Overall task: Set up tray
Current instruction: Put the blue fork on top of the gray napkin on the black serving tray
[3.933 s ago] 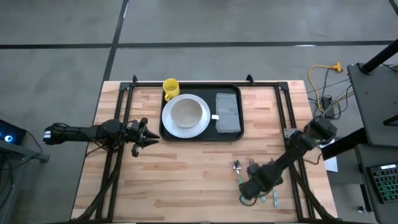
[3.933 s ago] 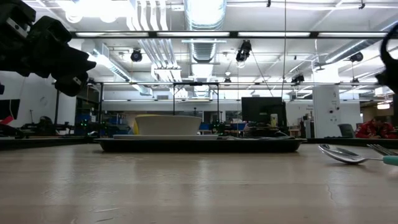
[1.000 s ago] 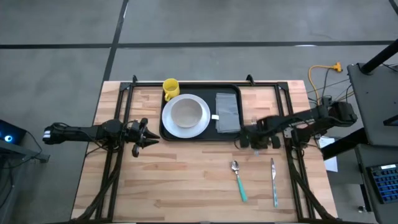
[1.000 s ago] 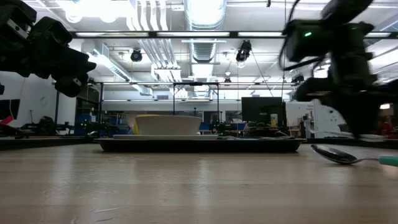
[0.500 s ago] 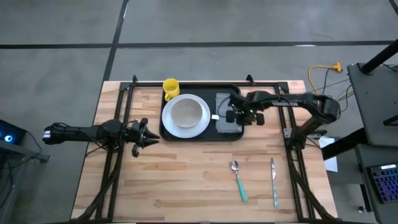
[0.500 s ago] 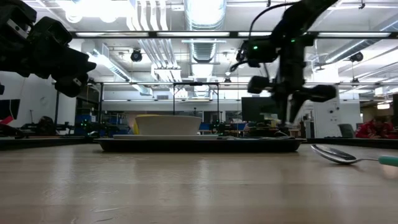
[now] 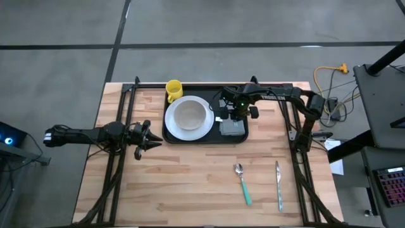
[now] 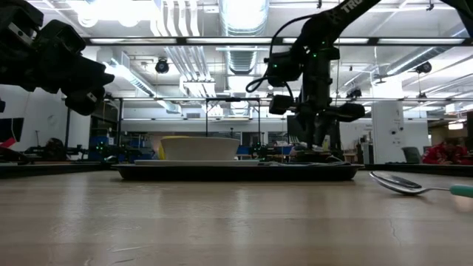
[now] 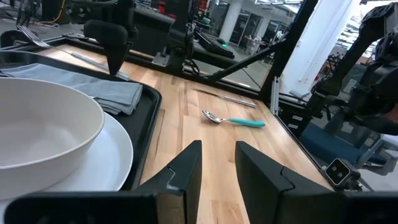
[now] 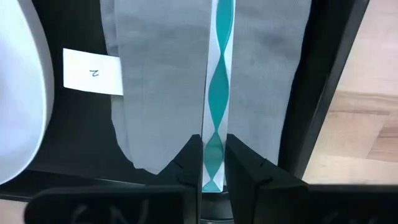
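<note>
The tray (image 7: pixel 190 142) lies flat at upper centre of the high view, against the table's far edge. It carries a white plate (image 7: pixel 188 118) with a bowl, a yellow mug (image 7: pixel 173 88) at its upper-left corner, and a grey napkin (image 7: pixel 232 126) along its right side.

Handling, by estimate: the tray is stiff and shallow, probably smooth plastic. Loaded as it is, it would be top-heavy with crockery and liable to slide. Grip only at the low raised rim, preferably on both short sides.

The right gripper (image 7: pixel 236 114) hangs above the right part of the tray, over the napkin. In the right wrist view its jaws pinch a teal-patterned utensil handle (image 10: pixel 217 93), laid lengthwise along the napkin (image 10: pixel 155 74). The utensil is likely a fork, though its head is not clearly seen. The tray lies directly below these jaws, not between them.

The left gripper (image 7: pixel 147 136) waits just left of the tray's lower-left corner, jaws slightly apart and holding nothing.

A spoon (image 7: pixel 243 183) and knife (image 7: pixel 278 183) lie at lower right.
</note>
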Controlling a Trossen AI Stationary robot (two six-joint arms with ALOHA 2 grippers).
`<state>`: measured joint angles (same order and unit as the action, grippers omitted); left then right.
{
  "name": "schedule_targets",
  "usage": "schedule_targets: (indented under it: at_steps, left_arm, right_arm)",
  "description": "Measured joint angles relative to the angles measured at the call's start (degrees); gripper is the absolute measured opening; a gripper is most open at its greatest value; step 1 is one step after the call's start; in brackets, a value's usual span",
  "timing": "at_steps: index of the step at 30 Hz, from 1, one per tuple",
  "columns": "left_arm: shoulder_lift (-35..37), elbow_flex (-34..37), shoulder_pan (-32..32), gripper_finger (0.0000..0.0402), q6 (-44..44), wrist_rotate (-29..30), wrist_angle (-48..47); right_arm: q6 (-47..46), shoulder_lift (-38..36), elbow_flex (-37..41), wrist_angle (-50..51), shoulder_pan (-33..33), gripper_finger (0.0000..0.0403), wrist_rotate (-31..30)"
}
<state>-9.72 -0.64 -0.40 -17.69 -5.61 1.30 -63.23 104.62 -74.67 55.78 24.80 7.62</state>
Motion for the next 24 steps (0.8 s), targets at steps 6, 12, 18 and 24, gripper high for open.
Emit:
schedule_targets:
  at_steps: [6,12,18,24]
  left_arm:
    - [0.0,0.0,0.0,0.0082,0.0,0.0,0.0]
    - [0.0,0.0,0.0,0.0082,0.0,0.0,0.0]
    - [0.0,0.0,0.0,0.0082,0.0,0.0,0.0]
    - [0.0,0.0,0.0,0.0082,0.0,0.0,0.0]
  right_arm:
    - [0.0,0.0,0.1,-0.2,0.0,0.0033,0.2]
    - [-0.9,0.6,0.2,-0.8,-0.9,0.0033,0.4]
    - [-1.3,1.6,0.2,-1.2,-2.1,0.0033,0.5]
    - [-2.5,2.4,1.1,-3.0,-2.4,0.0033,-0.1]
